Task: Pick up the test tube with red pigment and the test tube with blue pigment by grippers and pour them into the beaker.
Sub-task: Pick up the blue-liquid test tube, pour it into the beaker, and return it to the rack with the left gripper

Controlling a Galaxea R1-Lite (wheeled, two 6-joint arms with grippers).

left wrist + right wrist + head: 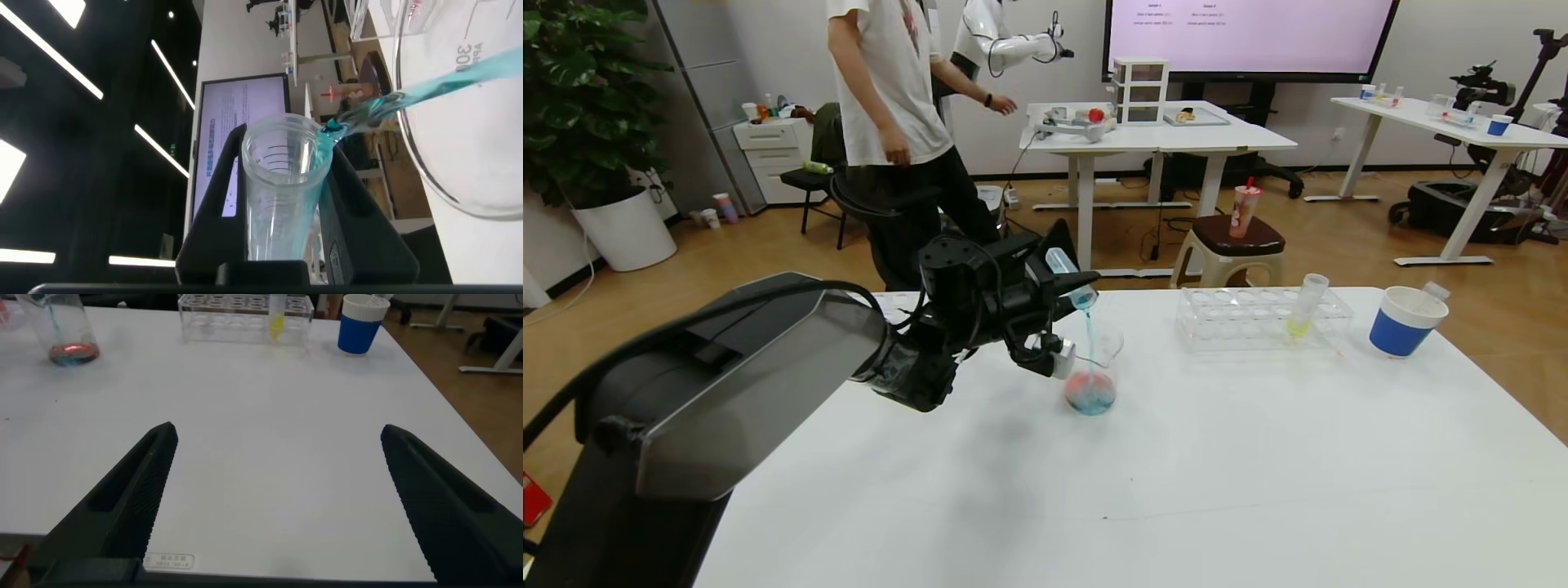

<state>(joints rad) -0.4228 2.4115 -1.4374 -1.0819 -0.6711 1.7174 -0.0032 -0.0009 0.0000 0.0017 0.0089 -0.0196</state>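
Nearest in the head view, the left gripper [1068, 287] reaches in from 8 o'clock over the white table [1176, 490], its 2 fingers pinching the test tube with blue pigment [1068, 274]. The tube is tipped mouth-down toward 4 o'clock, and a thin cyan stream falls from it into the beaker [1092, 369] directly beneath. The left wrist view shows the same tube [282, 192] clamped between the black fingers, with liquid running off its lip toward the beaker rim [425, 155]. Red and blue liquid pool in the beaker's bottom. The right gripper [274, 502] hangs low above the bare table, its fingers spread wide on nothing. Farther off, at 2 o'clock, a clear rack [1262, 318] holds 1 yellow-green tube [1303, 309], with a blue-and-white cup [1405, 320] beside it.
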